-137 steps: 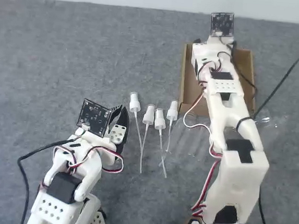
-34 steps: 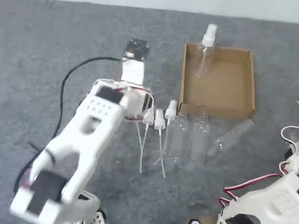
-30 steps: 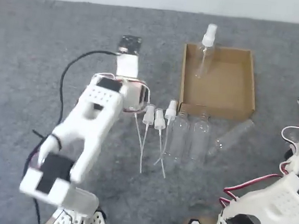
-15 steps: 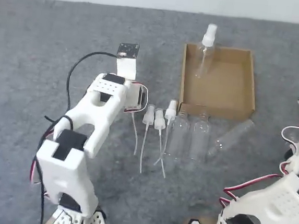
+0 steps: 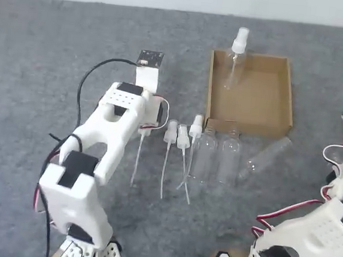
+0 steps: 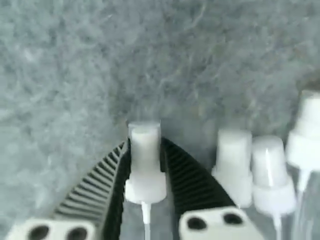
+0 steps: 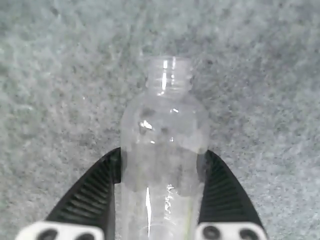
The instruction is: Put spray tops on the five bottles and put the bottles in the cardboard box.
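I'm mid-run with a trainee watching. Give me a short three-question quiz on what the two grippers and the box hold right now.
1. True or false: the left gripper is shut on a spray top.
2. How many bottles lie in the cardboard box? A) none B) one C) three
3. Fill the gap: the bottle in the right gripper has ___ top on its neck.

Key:
1. True.
2. B. There is one capped bottle, and its top sticks out past the far wall.
3. no
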